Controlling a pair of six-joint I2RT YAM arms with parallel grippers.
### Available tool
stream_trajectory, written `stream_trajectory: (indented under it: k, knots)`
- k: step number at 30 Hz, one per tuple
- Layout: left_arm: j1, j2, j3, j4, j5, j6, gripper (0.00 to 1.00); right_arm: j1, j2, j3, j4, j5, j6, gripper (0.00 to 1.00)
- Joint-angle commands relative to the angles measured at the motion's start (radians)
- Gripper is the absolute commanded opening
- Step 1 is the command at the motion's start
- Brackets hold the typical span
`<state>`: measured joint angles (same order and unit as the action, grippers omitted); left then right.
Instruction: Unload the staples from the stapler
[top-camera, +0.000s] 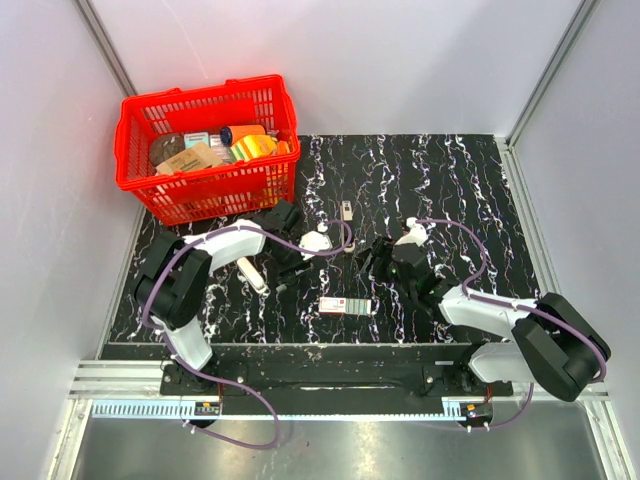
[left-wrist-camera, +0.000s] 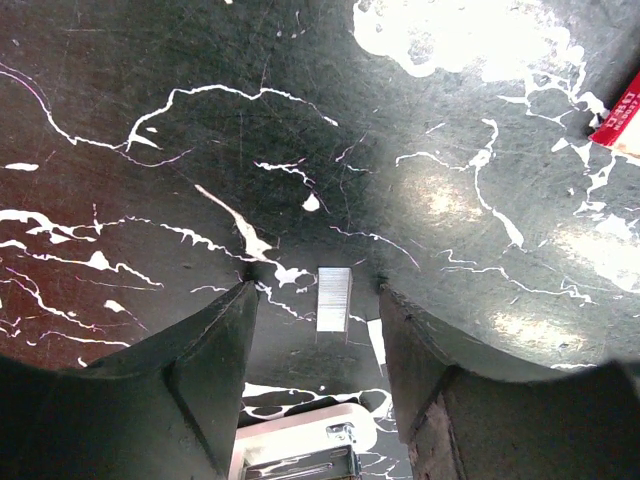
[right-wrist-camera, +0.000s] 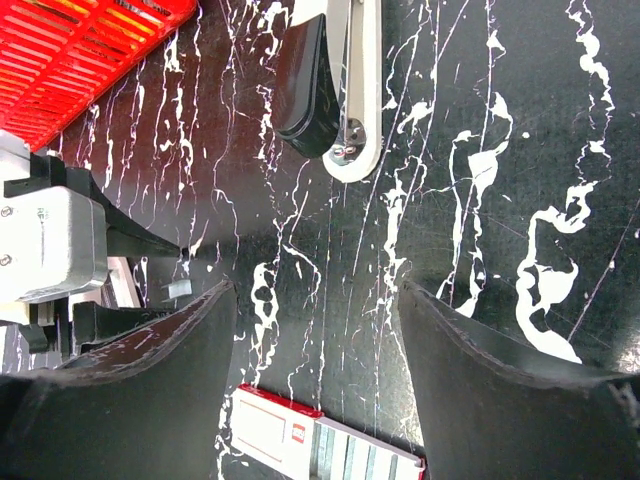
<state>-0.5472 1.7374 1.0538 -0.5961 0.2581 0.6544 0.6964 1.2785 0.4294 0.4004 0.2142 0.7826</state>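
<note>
stapler (right-wrist-camera: 310, 90): lies on the desk (top-camera: 470, 190), gripped by nothing. Black half and pale half sit side by side, joined by a metal rivet at the end nearer the right wrist camera. In the top view it is a small bar right of the basket, beyond the tips of both arms.
staple strip (left-wrist-camera: 333, 298): short silvery strip, flat on the desk, outside the stapler. It sits between the left fingertips (left-wrist-camera: 235, 310) and touches neither. The right wrist view also shows it, just off the left tips.
left jaws: spread wide, pinching nothing, one on each side of the strip. Cannot tell whether the tips touch the desk.
right jaws: spread wide, nothing pinched, only bare desk between them. The stapler is ahead of them and the box is at the bottom edge of that view.
left arm (top-camera: 225, 245): reaches in toward the desk centre from the left.
box (top-camera: 345, 305): flat, pinkish-red and white with a striped end. Near the front of the desk between the arms, well apart from the stapler.
white stick (top-camera: 251, 275): on the desk beside the left arm, tilted.
basket (top-camera: 215, 190): red plastic, far left corner of the desk, holding packets and an orange item.
white piece (left-wrist-camera: 300, 445): rounded corner with a metal fitting, at the bottom edge of the left wrist view. Cannot tell what it is.
</note>
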Motion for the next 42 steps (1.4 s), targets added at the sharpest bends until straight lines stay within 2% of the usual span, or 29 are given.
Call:
stream_trajectory:
  k: [1,5,10,14,21,22,25,29,33,42]
  knots:
    - [-0.002,0.008,0.026,0.013,0.001,0.007,0.56,-0.015,0.004,0.002,0.055,-0.018,0.007,0.71]
    - [-0.003,0.007,0.023,0.022,-0.023,0.014,0.49,-0.024,0.013,0.006,0.057,-0.035,0.009,0.69]
    - [-0.003,0.016,0.023,0.038,-0.016,-0.001,0.35,-0.031,0.024,0.006,0.063,-0.045,0.015,0.66]
    - [-0.003,0.020,0.020,0.048,-0.008,-0.010,0.31,-0.032,0.018,0.000,0.066,-0.050,0.021,0.65]
    - [-0.003,0.031,0.028,0.061,-0.016,-0.029,0.31,-0.040,0.022,-0.006,0.077,-0.059,0.023,0.62]
    - [-0.003,0.031,0.029,0.062,-0.017,-0.032,0.33,-0.043,0.025,-0.004,0.080,-0.062,0.023,0.62]
    - [-0.007,0.033,0.029,0.062,-0.025,-0.032,0.46,-0.046,0.030,-0.004,0.081,-0.068,0.026,0.62]
    - [-0.013,0.039,0.018,0.068,-0.043,-0.030,0.51,-0.051,0.033,-0.006,0.084,-0.073,0.029,0.61]
    - [-0.013,0.040,0.003,0.084,-0.069,-0.036,0.50,-0.055,0.033,-0.011,0.090,-0.079,0.030,0.60]
    - [-0.037,0.059,-0.035,0.128,-0.106,-0.050,0.39,-0.063,0.033,-0.017,0.098,-0.084,0.037,0.59]
